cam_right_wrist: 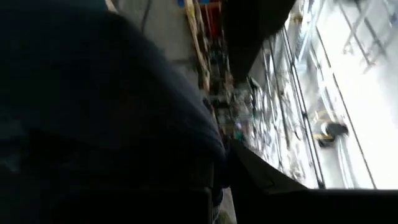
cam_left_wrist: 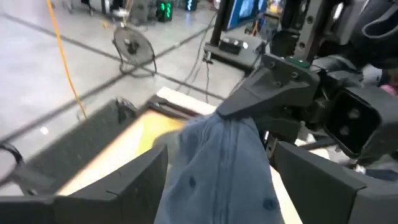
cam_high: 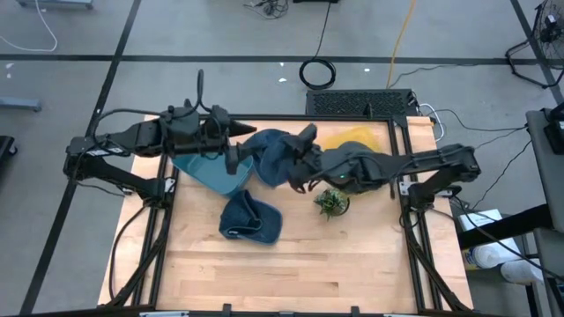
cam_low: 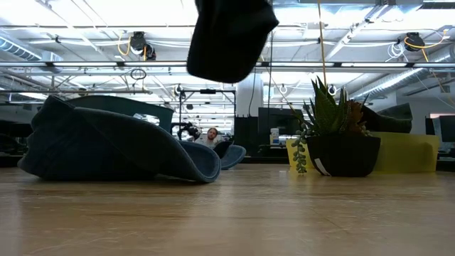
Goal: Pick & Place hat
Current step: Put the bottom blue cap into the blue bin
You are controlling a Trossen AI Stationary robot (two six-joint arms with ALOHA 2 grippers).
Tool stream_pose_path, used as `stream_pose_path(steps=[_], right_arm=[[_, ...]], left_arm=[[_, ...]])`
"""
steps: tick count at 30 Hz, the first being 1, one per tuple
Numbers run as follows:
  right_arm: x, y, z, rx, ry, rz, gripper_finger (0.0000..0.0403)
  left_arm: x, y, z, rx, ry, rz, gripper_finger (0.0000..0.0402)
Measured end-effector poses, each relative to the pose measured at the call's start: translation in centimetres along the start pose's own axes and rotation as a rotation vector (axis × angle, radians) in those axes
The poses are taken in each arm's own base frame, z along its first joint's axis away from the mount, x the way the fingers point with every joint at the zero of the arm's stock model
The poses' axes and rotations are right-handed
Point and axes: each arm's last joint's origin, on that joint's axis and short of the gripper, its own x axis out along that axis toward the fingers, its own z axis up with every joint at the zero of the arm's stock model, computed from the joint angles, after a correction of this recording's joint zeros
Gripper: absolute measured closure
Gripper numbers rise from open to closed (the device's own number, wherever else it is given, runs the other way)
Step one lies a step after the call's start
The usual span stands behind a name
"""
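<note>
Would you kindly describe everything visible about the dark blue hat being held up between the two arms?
The dark blue hat looks like soft denim with stitched seams and small eyelets, crumpled and hanging above the table's far middle. The right gripper is shut on one side of it; the left gripper has its fingers around the other side. It hangs clear of the table.

Desk front open — back half crowded

Near edge of the desk (cam_high: 291,273) bare wood, free passage. Mid-desk: dark blue hat (cam_high: 249,218) lying flat, small potted plant (cam_high: 331,203) just right of it, narrow gap between. Behind — both arms meet over a lifted blue hat (cam_high: 275,157), beside a light blue bin (cam_high: 211,172) and yellow bin (cam_high: 357,138).
</note>
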Motion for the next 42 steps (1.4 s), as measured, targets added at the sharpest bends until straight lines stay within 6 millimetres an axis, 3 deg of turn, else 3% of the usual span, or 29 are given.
stream_pose_path(steps=[12, 28, 32, 39, 42], right_arm=[[3.9, 4.1, 1.2, -0.039, -0.037, 0.088, 0.0393], [4.7, 3.2, 1.1, 0.056, -0.092, 0.024, 0.0393], [4.6, 3.2, 1.1, 0.058, -0.088, 0.024, 0.0393], [4.6, 3.4, 1.1, 0.05, -0.081, 0.04, 0.0375], [4.7, 3.3, 1.1, 0.076, -0.082, 0.029, 0.0367]], left_arm=[[1.7, 0.1, -2.3, -0.107, 0.19, 0.062, 0.0096], [3.1, 0.9, -4.6, -0.13, 0.389, 0.168, 0.0107], [3.5, 1.3, -4.9, -0.167, 0.421, 0.199, 0.0175], [3.4, 1.6, -4.8, -0.203, 0.43, 0.171, 0.0374], [3.1, 1.6, -4.6, -0.202, 0.42, 0.165, 0.0387]])
